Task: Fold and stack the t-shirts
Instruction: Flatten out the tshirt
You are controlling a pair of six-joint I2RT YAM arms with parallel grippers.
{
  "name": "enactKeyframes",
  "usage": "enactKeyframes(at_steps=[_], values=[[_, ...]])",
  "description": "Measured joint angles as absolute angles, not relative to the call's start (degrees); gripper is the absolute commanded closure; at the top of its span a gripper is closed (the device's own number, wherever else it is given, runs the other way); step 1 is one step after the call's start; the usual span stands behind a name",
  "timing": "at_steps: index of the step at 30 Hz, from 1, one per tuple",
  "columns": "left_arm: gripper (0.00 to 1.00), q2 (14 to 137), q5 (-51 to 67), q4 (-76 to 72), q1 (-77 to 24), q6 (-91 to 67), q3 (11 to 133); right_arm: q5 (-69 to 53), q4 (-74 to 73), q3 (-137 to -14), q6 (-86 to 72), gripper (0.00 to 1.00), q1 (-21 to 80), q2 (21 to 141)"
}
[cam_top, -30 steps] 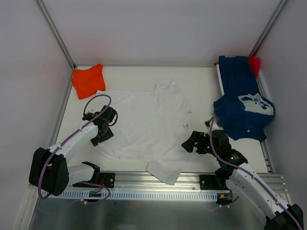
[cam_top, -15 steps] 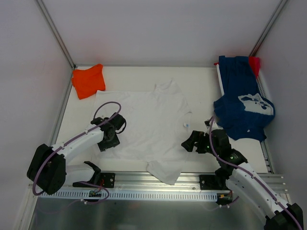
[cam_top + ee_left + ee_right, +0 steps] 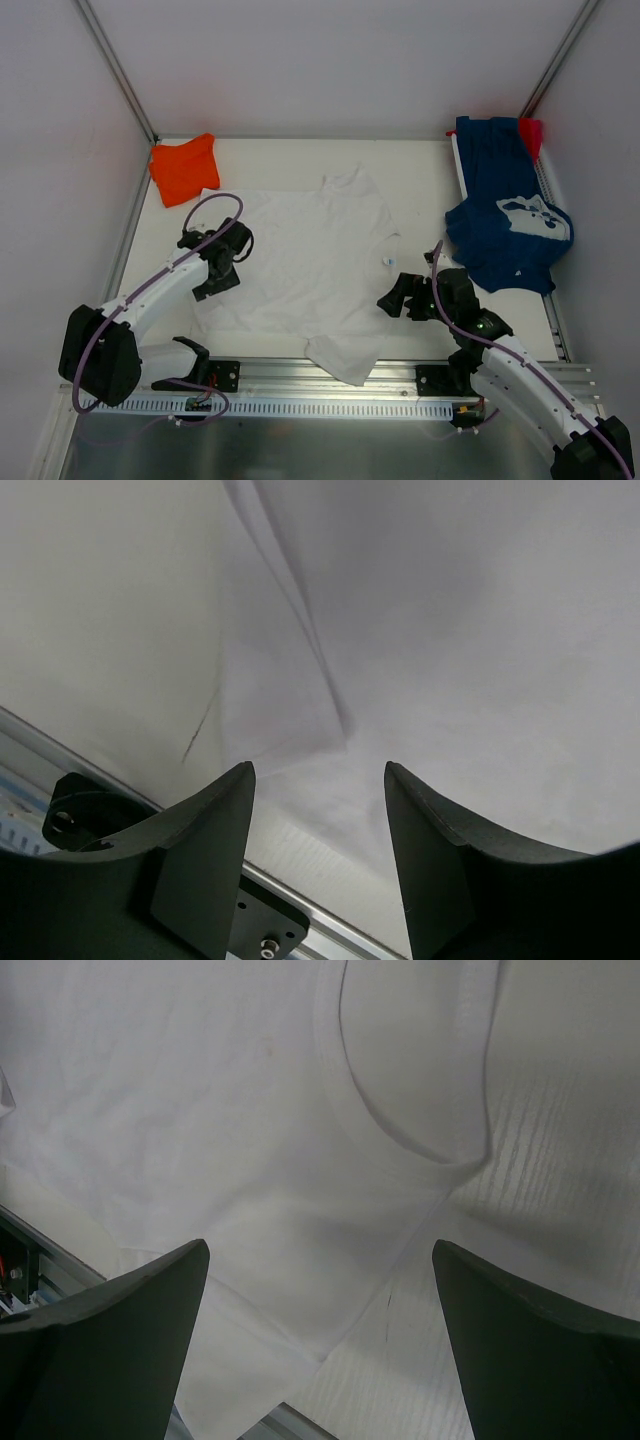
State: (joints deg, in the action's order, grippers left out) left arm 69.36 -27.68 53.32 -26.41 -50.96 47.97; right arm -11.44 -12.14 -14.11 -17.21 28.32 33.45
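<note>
Overhead, your white shirt (image 3: 300, 260) lies spread at centre, the orange shirt (image 3: 184, 168) at 10 o'clock, the navy shirt (image 3: 505, 225) at 2. The wrist views show you the left gripper (image 3: 318, 770) and right gripper (image 3: 320, 1250) parted and empty.

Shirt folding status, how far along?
Done: orange shirt looks folded, far left corner. In hand: white shirt spread flat, unfolded; left hand and right hand open over its edges, gripping nothing. Left: navy shirt crumpled at right, red shirt behind it, no stack yet.
</note>
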Motion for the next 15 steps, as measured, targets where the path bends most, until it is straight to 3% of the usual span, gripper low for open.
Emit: enactKeyframes(at_steps=[15], values=[[0.45, 71.3, -24.2, 50.9, -25.4, -51.7, 40.3, -11.5, -12.1, -14.1, -17.0, 0.01, 28.3, 33.4]])
